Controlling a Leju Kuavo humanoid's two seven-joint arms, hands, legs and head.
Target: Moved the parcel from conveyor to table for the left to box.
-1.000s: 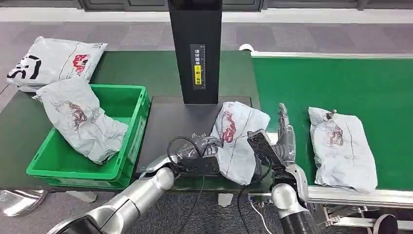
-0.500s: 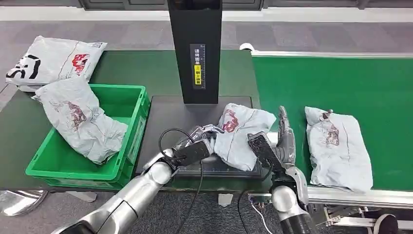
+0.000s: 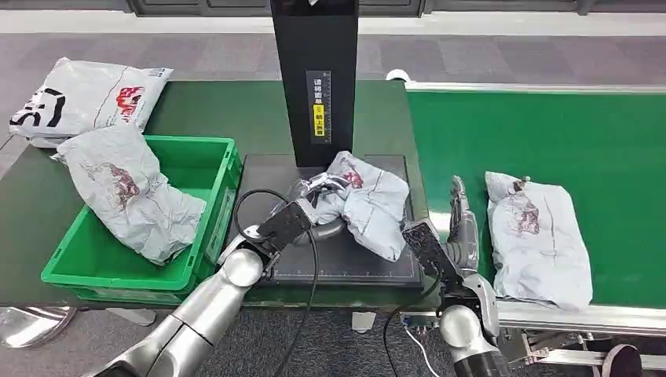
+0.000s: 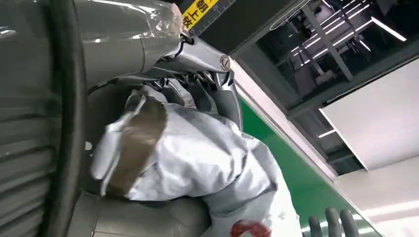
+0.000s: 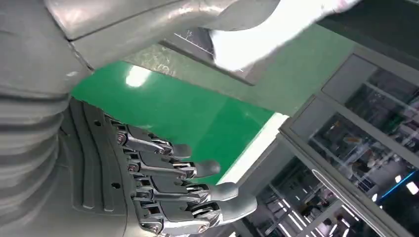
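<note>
Gripping the parcel (image 3: pixel 369 200) in my left robot hand (image 3: pixel 314 206), I have it above the black pad (image 3: pixel 338 263) of the desk, long axis apparently slanting toward my right robot hand (image 3: pixel 462 228), which is released, fingers straight. The green bin (image 3: pixel 208 228) lies leftward.

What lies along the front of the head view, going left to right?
Green crate → left hand → grey parcel it holds over the black platform → right hand → parcel on the green conveyor.
</note>
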